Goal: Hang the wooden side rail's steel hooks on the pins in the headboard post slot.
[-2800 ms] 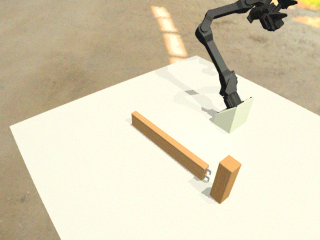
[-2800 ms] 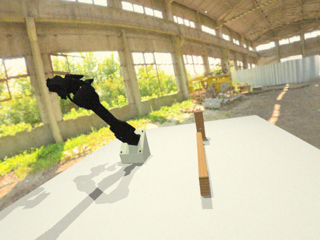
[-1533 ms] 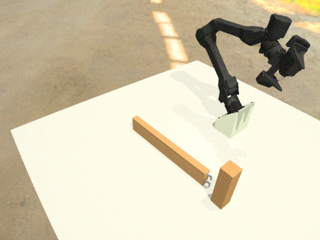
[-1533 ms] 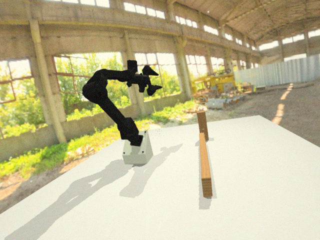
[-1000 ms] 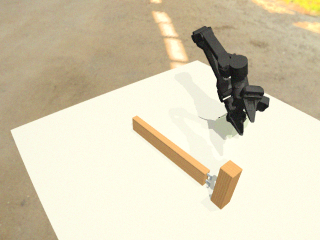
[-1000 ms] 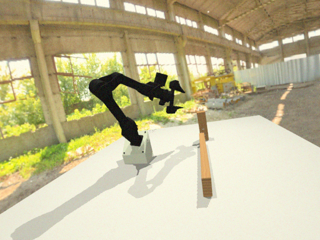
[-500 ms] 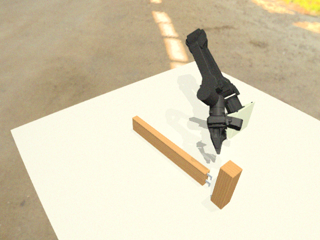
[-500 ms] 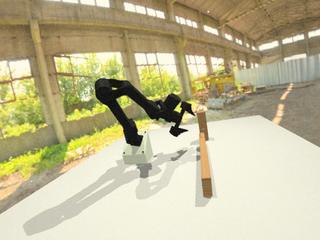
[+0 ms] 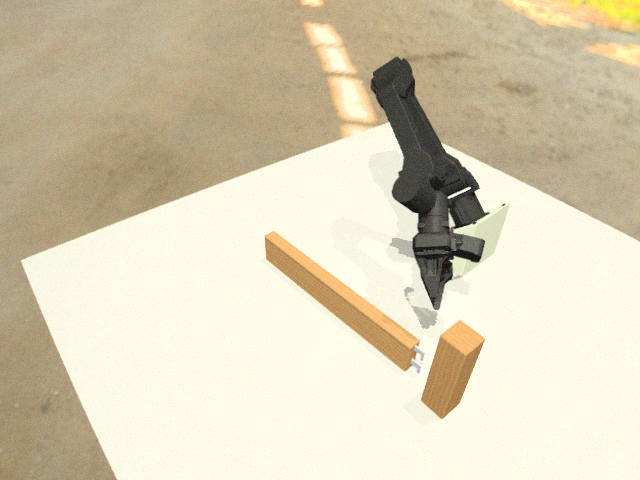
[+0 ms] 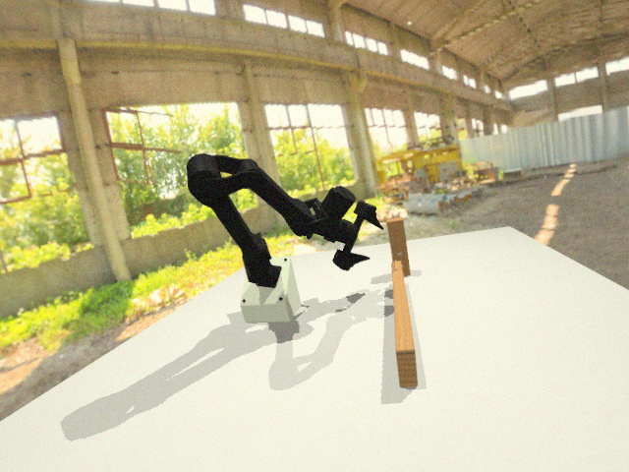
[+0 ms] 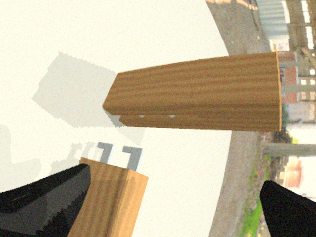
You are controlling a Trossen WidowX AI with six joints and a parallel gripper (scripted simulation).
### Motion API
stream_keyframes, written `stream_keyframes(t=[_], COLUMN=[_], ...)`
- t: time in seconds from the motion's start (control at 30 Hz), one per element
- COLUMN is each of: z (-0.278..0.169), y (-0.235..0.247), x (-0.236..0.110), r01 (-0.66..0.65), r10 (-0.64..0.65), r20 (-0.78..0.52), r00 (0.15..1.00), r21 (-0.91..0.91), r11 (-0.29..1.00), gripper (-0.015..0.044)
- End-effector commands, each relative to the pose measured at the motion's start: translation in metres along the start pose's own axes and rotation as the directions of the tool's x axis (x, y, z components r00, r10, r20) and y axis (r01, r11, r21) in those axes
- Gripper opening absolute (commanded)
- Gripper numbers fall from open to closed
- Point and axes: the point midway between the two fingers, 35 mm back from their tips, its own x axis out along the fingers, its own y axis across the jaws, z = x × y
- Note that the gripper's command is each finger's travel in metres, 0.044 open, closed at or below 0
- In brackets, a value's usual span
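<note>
The wooden side rail (image 9: pixel 341 299) (image 10: pixel 403 324) (image 11: pixel 106 220) lies on the white table (image 9: pixel 155 320) (image 10: pixel 507 329). Its two steel hooks (image 9: pixel 417 359) (image 11: pixel 121 154) point at the upright headboard post (image 9: pixel 452 369) (image 10: pixel 398 244) (image 11: pixel 204 93) across a short gap. In the wrist view two small light dots show on the post's slotted face. My gripper (image 9: pixel 435 295) (image 10: pixel 363 239) (image 11: pixel 174 181) is open and empty. It hangs above the table by the rail's hook end, on the arm-base side, touching neither rail nor post.
The arm's pale base block (image 9: pixel 483 235) (image 10: pixel 266 299) stands on the table behind the rail. The table's edge runs close behind the post in the wrist view. Beyond it lie bare ground and a hall.
</note>
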Motion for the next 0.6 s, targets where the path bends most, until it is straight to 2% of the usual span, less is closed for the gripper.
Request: stream_keyframes(t=[0.0,0.1,0.27,0.4,0.57], z=[0.001,0.0,-0.007,-0.013,-0.021], y=[0.001,0.0,-0.005,-0.009,-0.014], x=[0.0,0.001,0.004,0.006,0.007], r01=[0.0,-0.007,-0.061,-0.1,-0.127], r10=[0.0,0.006,0.056,0.096,0.146], r20=[0.005,0.007,0.024,0.039,0.059], r00=[1.0,1.0,0.998,0.995,0.987], r21=[-0.005,0.042,0.372,0.614,0.847], r11=[1.0,0.999,0.926,0.783,0.516], gripper=[0.044,0.044,0.044,0.044,0.044])
